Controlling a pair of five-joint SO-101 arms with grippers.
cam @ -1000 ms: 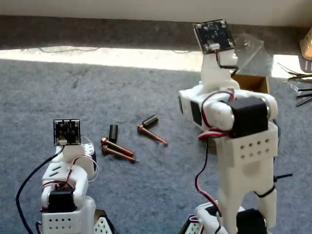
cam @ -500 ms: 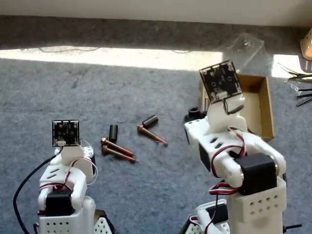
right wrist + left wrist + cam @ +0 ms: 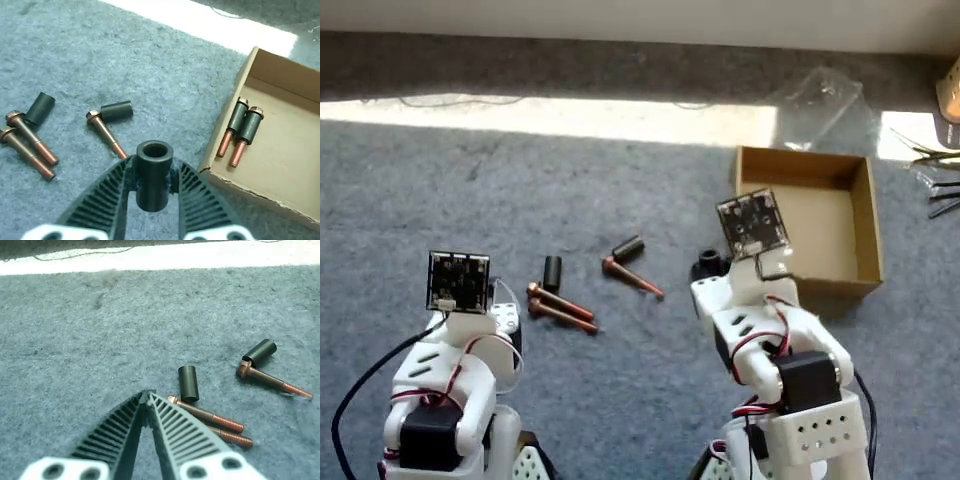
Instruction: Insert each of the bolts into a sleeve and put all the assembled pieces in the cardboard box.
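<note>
1. The right gripper (image 3: 154, 166) has its jaws clenched on a black sleeve (image 3: 154, 180). It holds the sleeve bore-up over the grey carpet (image 3: 165, 65), near the cardboard box (image 3: 287, 75).
2. The left gripper (image 3: 148, 396) hangs low near the loose parts, with its jaws pressed together and nothing between them.
3. On the carpet, two copper-coloured bolts (image 3: 34, 139) lie side by side next to a spare sleeve (image 3: 40, 108). A third bolt (image 3: 106, 134) has its head by another sleeve (image 3: 116, 110). Two assembled pieces (image 3: 240, 129) lie in the box.
4. The held sleeve looks like a light, rigid tube with a smooth round wall, so it may twist or slide in the ribbed jaws. The best hold is probably across mid-wall, leaving both ends clear.
5. The bolts look stiff, slim, head-heavy and apt to roll. A good hold is the plain shank just under the head, which leaves the threaded end free. The bore looks snug, so the bolt and sleeve probably need to be closely lined up.
</note>
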